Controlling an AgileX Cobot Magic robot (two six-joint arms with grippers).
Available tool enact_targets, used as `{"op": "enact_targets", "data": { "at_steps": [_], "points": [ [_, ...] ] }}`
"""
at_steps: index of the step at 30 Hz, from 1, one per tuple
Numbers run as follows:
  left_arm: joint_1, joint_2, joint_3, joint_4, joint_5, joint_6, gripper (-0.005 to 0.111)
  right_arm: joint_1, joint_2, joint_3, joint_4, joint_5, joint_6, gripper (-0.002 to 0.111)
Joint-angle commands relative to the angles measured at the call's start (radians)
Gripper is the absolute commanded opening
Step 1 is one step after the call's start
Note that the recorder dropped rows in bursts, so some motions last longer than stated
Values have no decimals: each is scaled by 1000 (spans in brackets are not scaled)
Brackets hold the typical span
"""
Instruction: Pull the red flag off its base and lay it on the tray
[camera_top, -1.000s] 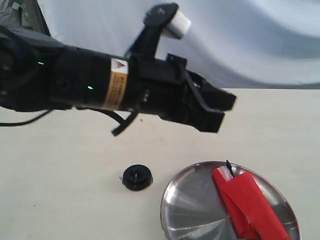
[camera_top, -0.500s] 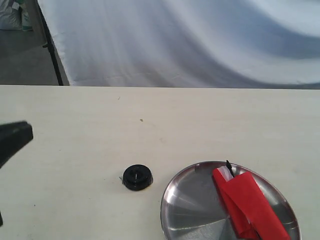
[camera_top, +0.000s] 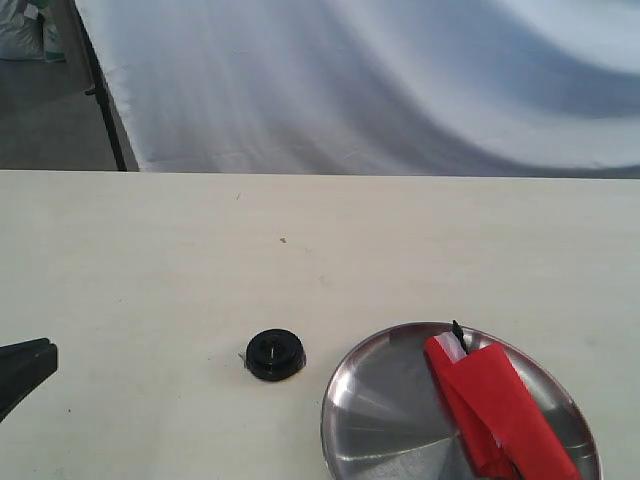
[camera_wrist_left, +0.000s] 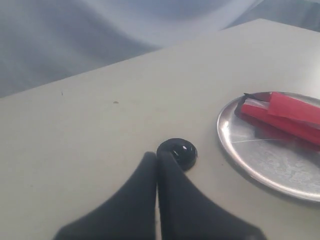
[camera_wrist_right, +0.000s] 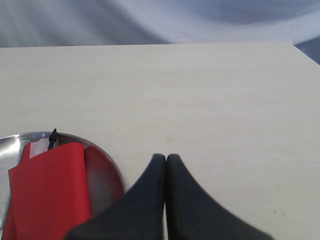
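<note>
The red flag (camera_top: 495, 405) lies folded in the steel tray (camera_top: 375, 395), its white strip and black stick tip pointing away from the camera; it also shows in the left wrist view (camera_wrist_left: 290, 112) and the right wrist view (camera_wrist_right: 47, 185). The black base (camera_top: 274, 354) stands alone on the table to the left of the tray (camera_wrist_left: 260, 160). My left gripper (camera_wrist_left: 158, 156) is shut with nothing in it, its tips well away from the base (camera_wrist_left: 177, 152); only a dark tip of it (camera_top: 22, 368) shows at the exterior view's left edge. My right gripper (camera_wrist_right: 166, 158) is shut and empty, beside the tray's rim (camera_wrist_right: 112, 165).
A pale wooden table (camera_top: 400, 240) carries everything. A white cloth backdrop (camera_top: 380, 80) hangs behind its far edge, with a dark stand leg (camera_top: 100, 90) at the back left.
The left arm, which filled the middle of the exterior view a second ago, has pulled back to the left and low; only a tip remains at the left edge. Flag, tray and base have not moved.
</note>
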Motion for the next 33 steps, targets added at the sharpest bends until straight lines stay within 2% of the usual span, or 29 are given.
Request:
{"op": "enact_targets", "data": {
  "at_steps": [1, 9, 11, 12, 13, 15, 18, 21, 31, 33],
  "points": [
    [4, -6, 4, 2, 10, -9, 0, -3, -4, -3, -3, -10, -3, 0],
    [4, -6, 4, 2, 10, -9, 0, -3, -4, -3, -3, -10, -3, 0],
    [4, -6, 4, -45, 13, -9, 0, -3, -4, -3, -3, -10, -3, 0],
    [4, -6, 4, -131, 19, -7, 0, -3, -4, -3, -3, -10, -3, 0],
    [4, -6, 4, -307, 26, 0, 0, -3, -4, -3, -3, -10, -3, 0],
    [4, -6, 4, -753, 52, 14, 0, -3, -4, -3, -3, -10, -3, 0],
    [4, -6, 4, -1265, 86, 14, 0, -3, -4, -3, -3, -10, -3, 0],
    [4, -6, 4, -1539, 90, 14, 0, -3, -4, -3, -3, -10, -3, 0],
    [4, -6, 4, -1505, 94, 23, 0, -3, -4, -3, -3, -10, -3, 0],
    [4, -6, 4, -1368, 141, 228, 0, -3, -4, -3, -3, -10, -3, 0]
  ]
}}
